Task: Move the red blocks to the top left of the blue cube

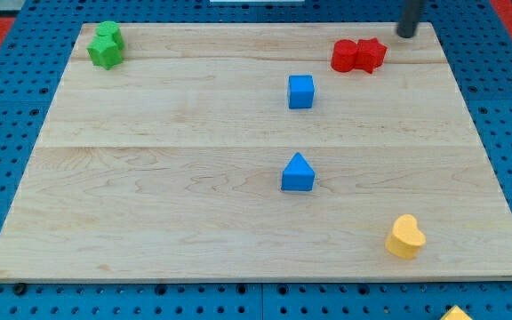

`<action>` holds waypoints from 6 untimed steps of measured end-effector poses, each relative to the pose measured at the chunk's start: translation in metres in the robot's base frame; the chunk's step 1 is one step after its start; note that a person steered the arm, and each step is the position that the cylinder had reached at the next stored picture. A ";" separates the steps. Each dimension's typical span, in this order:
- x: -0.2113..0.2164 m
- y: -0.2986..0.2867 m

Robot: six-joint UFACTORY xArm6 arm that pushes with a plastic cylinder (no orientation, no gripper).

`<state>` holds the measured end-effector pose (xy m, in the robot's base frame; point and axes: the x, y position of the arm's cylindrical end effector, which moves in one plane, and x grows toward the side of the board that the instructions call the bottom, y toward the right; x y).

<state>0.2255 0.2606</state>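
Blue pegboard surrounds a pale wooden desk (194,222) that fills most of the view.

- Tip: my tip (405,34), the lower end of a dark rod entering at the far right edge, sits just right of and slightly beyond the red pair, apart from it. It serves as the end effector; a plain rod, it has no jaws and grasps nothing.
- Red blocks: two, touching side by side at far right. Left one, red block (345,55), rounded; right one, red star block (372,54).
- Blue cube (300,92): centre, far half, left of and nearer than the red pair, well apart from it. Desk between them is bare wood.
- Blue block with pointed top (298,173): centre, nearer than the cube.
- Green blocks (106,44): two, touching, far left corner; shapes unclear.
- Yellow heart-shaped block (405,237): near right.
- Yellow object (457,313): off the desk at the near right edge, mostly cut off.
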 end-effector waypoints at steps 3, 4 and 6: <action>0.050 -0.045; 0.038 -0.050; 0.061 -0.136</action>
